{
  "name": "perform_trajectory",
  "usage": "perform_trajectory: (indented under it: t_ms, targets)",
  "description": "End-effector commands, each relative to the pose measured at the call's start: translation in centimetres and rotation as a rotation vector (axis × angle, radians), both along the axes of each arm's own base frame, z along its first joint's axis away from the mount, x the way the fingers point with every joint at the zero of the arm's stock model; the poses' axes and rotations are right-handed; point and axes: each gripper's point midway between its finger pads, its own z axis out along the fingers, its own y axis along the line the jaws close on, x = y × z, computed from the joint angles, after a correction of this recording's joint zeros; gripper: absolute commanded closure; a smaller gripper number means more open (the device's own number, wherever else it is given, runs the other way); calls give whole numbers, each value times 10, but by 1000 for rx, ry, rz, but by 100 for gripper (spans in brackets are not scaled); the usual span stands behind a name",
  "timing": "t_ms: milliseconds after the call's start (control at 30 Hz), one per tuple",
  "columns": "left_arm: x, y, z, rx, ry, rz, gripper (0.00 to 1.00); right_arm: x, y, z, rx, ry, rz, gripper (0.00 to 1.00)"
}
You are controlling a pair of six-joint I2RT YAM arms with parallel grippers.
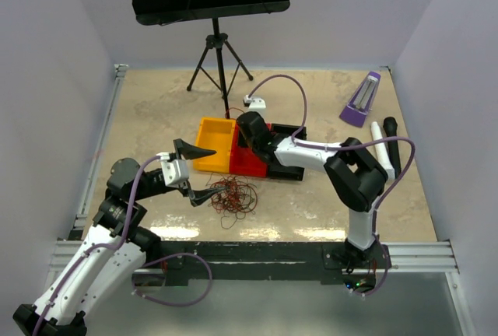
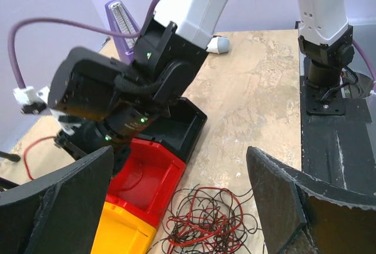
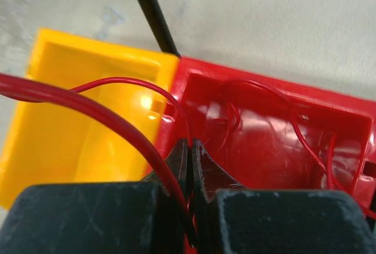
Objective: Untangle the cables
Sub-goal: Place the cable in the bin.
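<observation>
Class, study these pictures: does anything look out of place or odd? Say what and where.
Yes. A tangled clump of red and black cables sprawls on the table beside the red bin, and one red wire, pinched in the shut right hand, strays over the yellow bin.

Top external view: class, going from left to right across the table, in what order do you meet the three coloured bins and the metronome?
yellow bin → red bin → black bin → purple metronome
</observation>
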Motion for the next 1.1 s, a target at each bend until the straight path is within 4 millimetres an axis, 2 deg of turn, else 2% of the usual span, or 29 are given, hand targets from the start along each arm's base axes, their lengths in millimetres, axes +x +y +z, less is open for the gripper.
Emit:
perform_trajectory:
  t_ms: [0,133,267,333,533,567,700,767,900,1067]
  targets:
    - [-2,1,17,-31,-38,-7,0,-5,-5,-8,-13,67,-17,100]
    - [-1,0,17,-34,-42,-8,0,-7,-3,-11,-7,92,-8,100]
    - [-2,0,21,-45,-47,-11,0,-12,-4,-27,-51,153,7,99]
    - [-2,-1,21,-47,-47,-11,0,-13,-3,-29,-53,163,12,91]
    - [-2,-1,25,-51,-52,-13,0,-12,-7,-29,-59,178,-6,49]
    - [-1,-1,25,-50,-51,-13,0,-12,-8,-27,-59,176,-8,48]
    - [-1,-1,24,-51,-48,-16,0,-12,-6,8,-6,135,5,45]
    - [-1,-2,25,-51,-48,-18,0,-13,-4,37,36,97,21,46]
    - [-1,-1,25,-52,-51,-16,0,-24,-6,72,85,63,62,45]
    - [-1,-1,24,-52,-57,-14,0,-41,-9,91,106,58,109,44]
